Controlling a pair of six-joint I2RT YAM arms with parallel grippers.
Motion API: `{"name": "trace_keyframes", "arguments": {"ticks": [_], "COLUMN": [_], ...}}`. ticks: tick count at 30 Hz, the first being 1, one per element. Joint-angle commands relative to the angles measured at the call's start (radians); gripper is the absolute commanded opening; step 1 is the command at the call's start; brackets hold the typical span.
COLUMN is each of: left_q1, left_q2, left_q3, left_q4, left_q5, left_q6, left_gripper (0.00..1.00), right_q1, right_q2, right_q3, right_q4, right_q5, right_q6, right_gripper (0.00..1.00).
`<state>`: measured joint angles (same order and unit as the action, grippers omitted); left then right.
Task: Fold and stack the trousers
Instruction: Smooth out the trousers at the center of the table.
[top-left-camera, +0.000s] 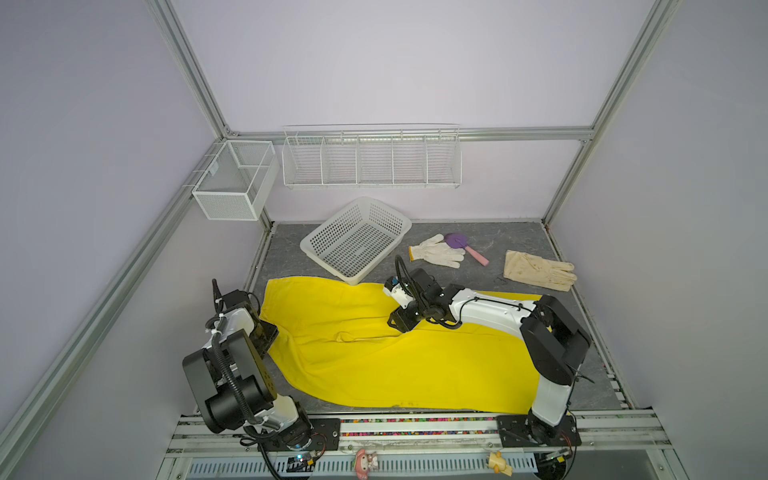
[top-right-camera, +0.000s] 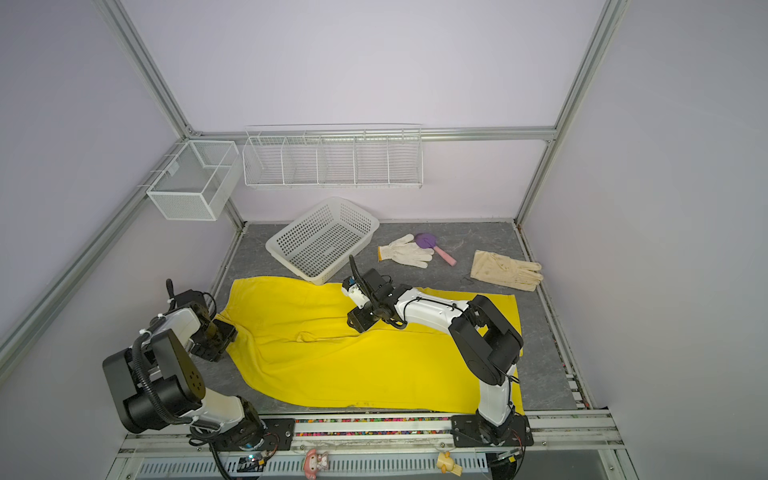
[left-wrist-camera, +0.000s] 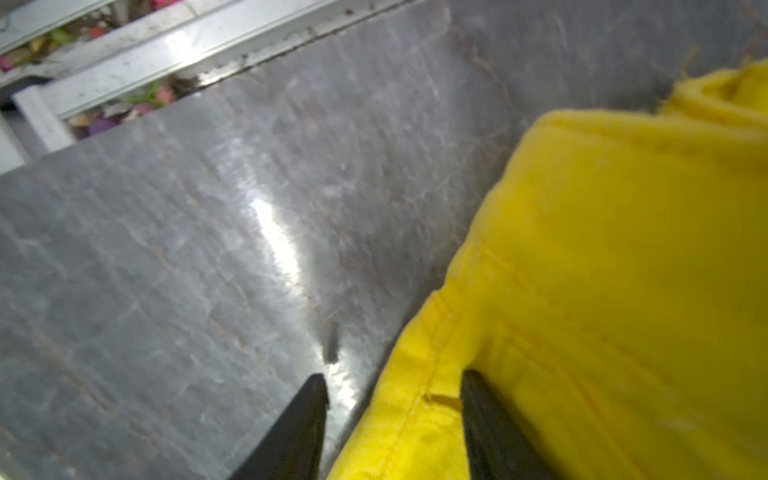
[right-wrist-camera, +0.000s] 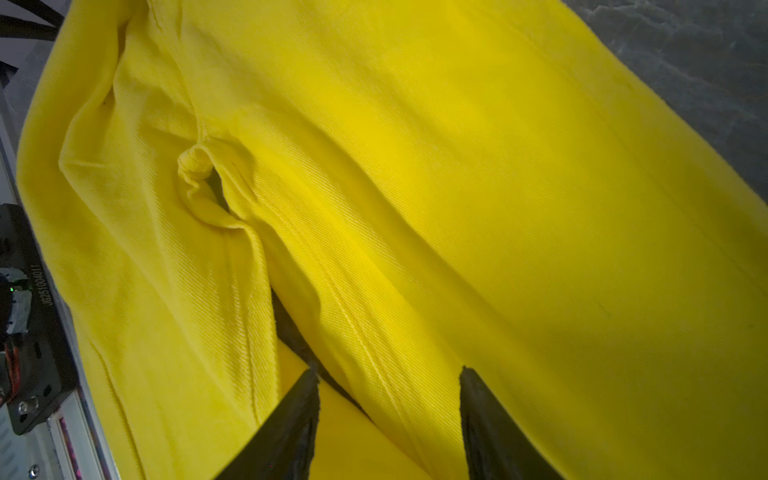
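Both parted, left pincer astride trousers edge, right pincer astride inseam

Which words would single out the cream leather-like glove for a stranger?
On the grey table, look beyond the bright-yellow fabric trousers, toward the right wall. The cream leather-like glove lies alone there; the white knit glove is smaller.

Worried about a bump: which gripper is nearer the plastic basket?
Right. The right gripper is over the trousers just short of the basket; the left gripper straddles their edge farther off.
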<state>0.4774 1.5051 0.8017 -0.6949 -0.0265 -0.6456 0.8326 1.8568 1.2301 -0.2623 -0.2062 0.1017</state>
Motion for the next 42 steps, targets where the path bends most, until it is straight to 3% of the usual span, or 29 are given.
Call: {"name": "trace_keyframes", "arguments": {"ticks": [1, 5, 12, 19, 25, 30, 34, 40, 42], "left_q1": [-0.011, -0.028, -0.047, -0.077, -0.087, -0.086, -0.066, -0.058, -0.053], "left_q2": [0.049, 0.098, 0.103, -0.043, -0.126, -0.130, -0.091, -0.010, 0.002], "left_q3": [0.018, 0.021, 0.082, 0.238, 0.293, 0.213, 0.089, 0.097, 0.110], "left_q4": [0.040, 0.061, -0.009, -0.264, -0.396, -0.400, -0.312, -0.272, -0.269], "left_q5": [0.034, 0.037, -0.026, -0.192, -0.320, -0.469, -0.435, -0.495, -0.479], "left_q6": [0.015, 0.024, 0.059, 0.114, 0.110, 0.065, 0.023, 0.031, 0.037], "left_gripper": [0.41, 0.30, 0.00, 0.00, 0.00, 0.00, 0.00, 0.09, 0.22], "right_q1": [-0.005, -0.006, -0.017, -0.028, -0.045, -0.067, -0.075, -0.093, -0.102], "right_q2": [-0.002, 0.005, 0.020, 0.079, 0.151, 0.185, 0.178, 0.153, 0.149], "right_q3": [-0.009, -0.009, -0.008, 0.017, 0.021, 0.013, 0.008, 0.002, -0.004], "right_q4": [0.014, 0.011, 0.013, 0.009, 0.010, 0.002, -0.001, -0.021, -0.028], "right_q5": [-0.010, -0.002, -0.001, 0.025, 0.075, 0.096, 0.097, 0.123, 0.126], "right_q6": [0.002, 0.000, 0.004, 0.007, 0.011, 0.010, 0.004, -0.012, -0.014], "right_gripper": [0.56, 0.56, 0.56, 0.55, 0.55, 0.55, 0.55, 0.55, 0.55]}}
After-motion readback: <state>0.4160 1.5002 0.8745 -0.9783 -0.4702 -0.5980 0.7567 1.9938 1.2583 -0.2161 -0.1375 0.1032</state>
